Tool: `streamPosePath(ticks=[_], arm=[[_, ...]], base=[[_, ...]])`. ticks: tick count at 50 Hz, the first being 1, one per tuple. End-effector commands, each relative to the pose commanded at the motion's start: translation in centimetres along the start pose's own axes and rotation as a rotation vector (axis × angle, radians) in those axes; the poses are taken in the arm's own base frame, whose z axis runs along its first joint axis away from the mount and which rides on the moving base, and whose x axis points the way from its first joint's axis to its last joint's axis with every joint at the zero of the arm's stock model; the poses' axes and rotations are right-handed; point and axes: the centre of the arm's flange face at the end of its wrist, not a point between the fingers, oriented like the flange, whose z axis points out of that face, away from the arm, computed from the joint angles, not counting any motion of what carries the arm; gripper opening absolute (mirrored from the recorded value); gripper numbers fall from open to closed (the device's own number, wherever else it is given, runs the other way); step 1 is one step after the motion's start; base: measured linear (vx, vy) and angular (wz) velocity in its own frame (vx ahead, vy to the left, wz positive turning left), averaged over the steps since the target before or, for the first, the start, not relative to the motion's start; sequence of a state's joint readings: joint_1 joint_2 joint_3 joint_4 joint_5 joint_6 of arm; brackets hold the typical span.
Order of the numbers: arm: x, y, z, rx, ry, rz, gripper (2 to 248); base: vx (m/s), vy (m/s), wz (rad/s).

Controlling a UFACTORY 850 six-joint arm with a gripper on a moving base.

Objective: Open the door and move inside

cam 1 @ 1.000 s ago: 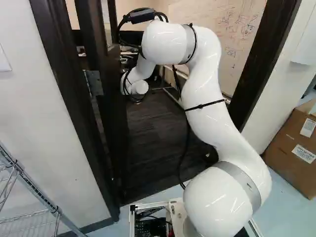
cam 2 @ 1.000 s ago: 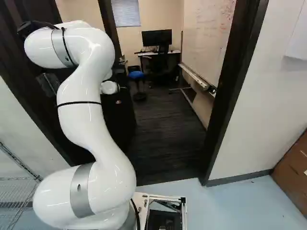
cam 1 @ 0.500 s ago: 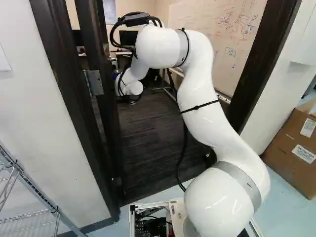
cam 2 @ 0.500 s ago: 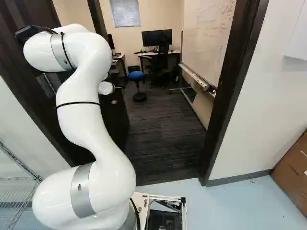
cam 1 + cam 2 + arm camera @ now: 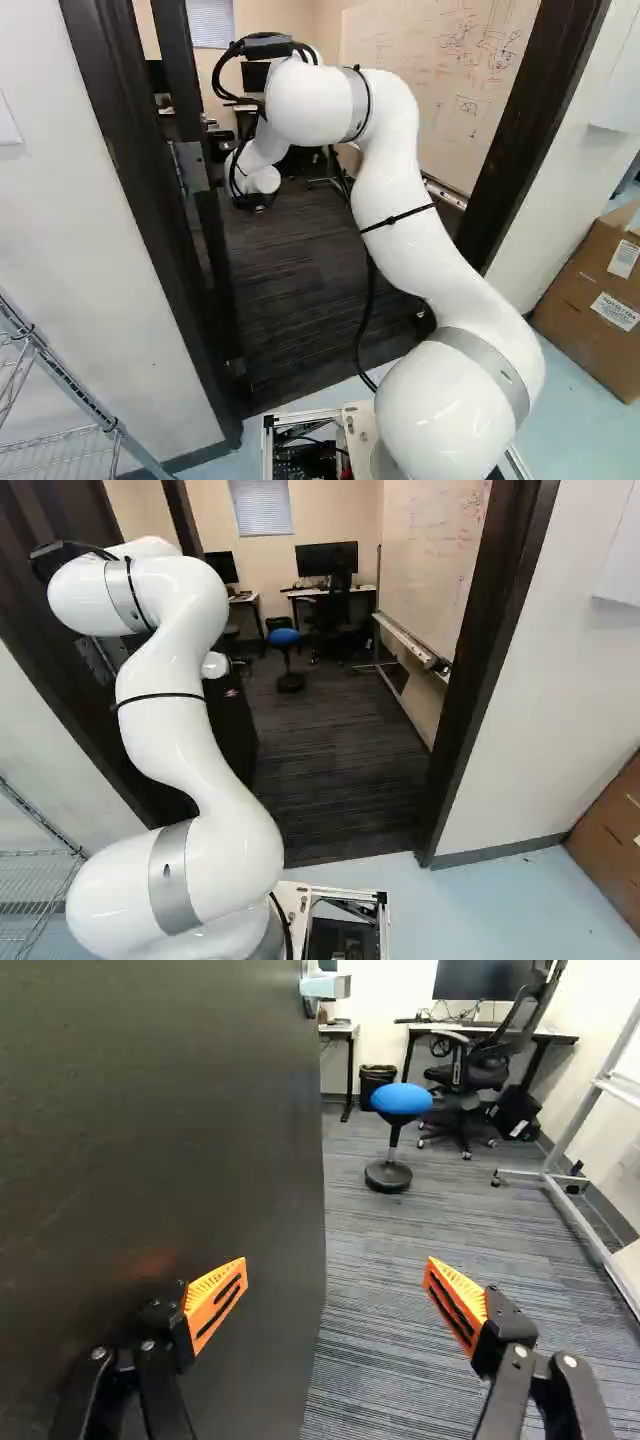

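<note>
Orange-padded & spread wide, gripping nil — prob got gripper (image 5: 336, 1276) by door (image 5: 190, 1110) to shove it aside, clearing doorway (image 5: 485, 680) for base (image 5: 297, 910)

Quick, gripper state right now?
Gripper: open, fingers wide apart, holding nothing; one finger is close to the door, contact can't be told.

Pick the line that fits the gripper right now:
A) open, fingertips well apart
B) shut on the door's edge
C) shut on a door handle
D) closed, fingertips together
A: the gripper stands with its two fingertips well apart, and neither pinches the door, whose edge shows in the gap between them.
</note>
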State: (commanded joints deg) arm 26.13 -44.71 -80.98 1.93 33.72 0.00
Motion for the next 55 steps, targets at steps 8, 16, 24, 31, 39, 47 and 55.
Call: streamPosePath(ticks=[8, 16, 24, 31, 39, 47, 55], arm=[[0.0, -0.6, 0.3, 0.009, 0.004, -0.004, 247], [0.0, -0.8, 0.4, 0.011, 0.004, -0.005, 247], [0.0, -0.2, 0.1, 0.003, 0.001, -0.002, 247], [0.0, 0.8, -0.4, -0.01, -0.004, 0.002, 247], [-0.1, 2.0, -1.1, -0.025, -0.01, 0.008, 247], [-0.2, 3.2, -1.7, -0.041, -0.016, 0.014, 247], [-0.3, 4.4, -2.3, -0.057, -0.022, 0.02, 247]], base=[[0.0, 0.0, 0.0], [0.0, 0.0, 0.0], [0.0, 0.0, 0.0], [0.0, 0.0, 0.0], [0.0, 0.0, 0.0], [0.0, 0.0, 0.0], [0.0, 0.0, 0.0]])
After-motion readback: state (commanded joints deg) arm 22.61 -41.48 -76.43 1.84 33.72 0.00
